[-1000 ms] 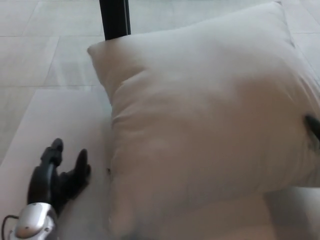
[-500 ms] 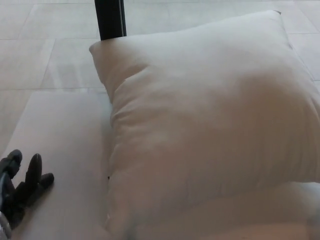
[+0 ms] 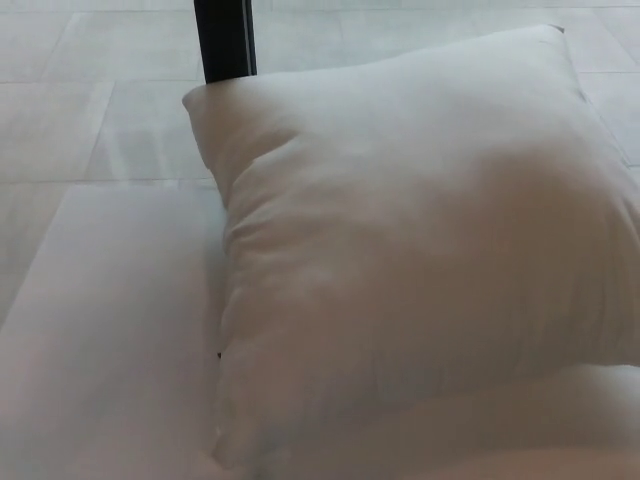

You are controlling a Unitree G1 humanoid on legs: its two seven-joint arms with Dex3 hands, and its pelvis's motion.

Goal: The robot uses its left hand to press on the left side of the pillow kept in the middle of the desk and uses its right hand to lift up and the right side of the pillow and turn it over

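Pillow (image 3: 420,260) fills desk (image 3: 110,330) right and centre; left strip bare. Black post (image 3: 225,40) behind far-left corner. Neither hand visible, finger state unknown.

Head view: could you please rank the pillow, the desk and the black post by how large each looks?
1. Pillow, filling most of the frame.
2. Desk, its bare part; the pillow hides the rest, so true size is unsure.
3. Black post, cropped at the top.

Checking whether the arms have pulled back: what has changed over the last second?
The left hand drew back toward the lower left and out of view; the black tip at the right edge, probably the right hand, also went. The pillow lies on the desk as before.
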